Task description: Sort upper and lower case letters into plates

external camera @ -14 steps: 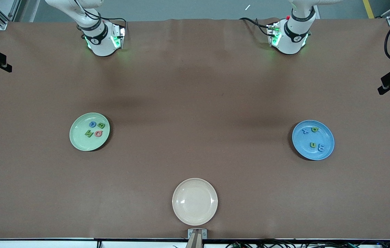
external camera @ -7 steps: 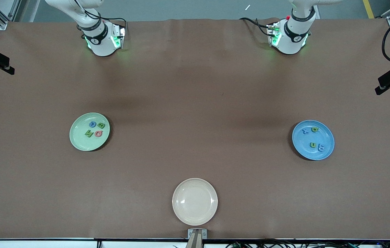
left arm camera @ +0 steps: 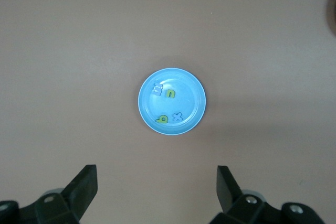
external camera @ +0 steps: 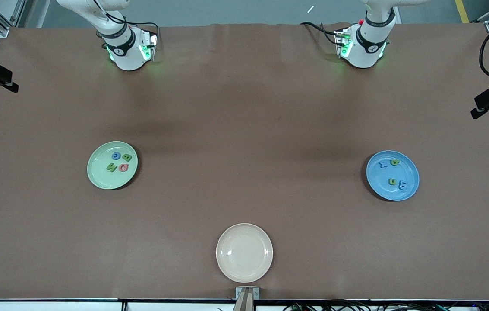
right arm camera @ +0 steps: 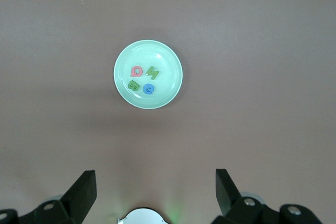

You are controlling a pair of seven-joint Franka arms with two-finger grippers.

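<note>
Spreading under everything: brown table (external camera: 244,129), bearing three plates well apart from one another. Sitting nearest the front camera, midway between the arms' ends: cream-beige plate (external camera: 244,252), holding nothing. Lying toward the right arm's end: pale green plate (external camera: 97,177), carrying four letters — red letter (external camera: 124,167), blue letter (external camera: 116,156), and two green ones, green B (external camera: 127,157) and green M (external camera: 111,166), clustered close together. Lying toward the left arm's end: blue plate (external camera: 412,190), carrying four more — green letter (external camera: 395,162) beside blue x (external camera: 383,163), and green n (external camera: 392,182) just beside pale blue letter (external camera: 402,185), probably an m, though hard reading against the plate.

Hanging high above the table over the blue plate: left gripper (left arm camera: 156,190), fingers spread wide, gripping nothing. Hanging likewise over the pale green plate: right gripper (right arm camera: 155,192), fingers equally wide apart, also gripping nothing. Waiting, both arms.
</note>
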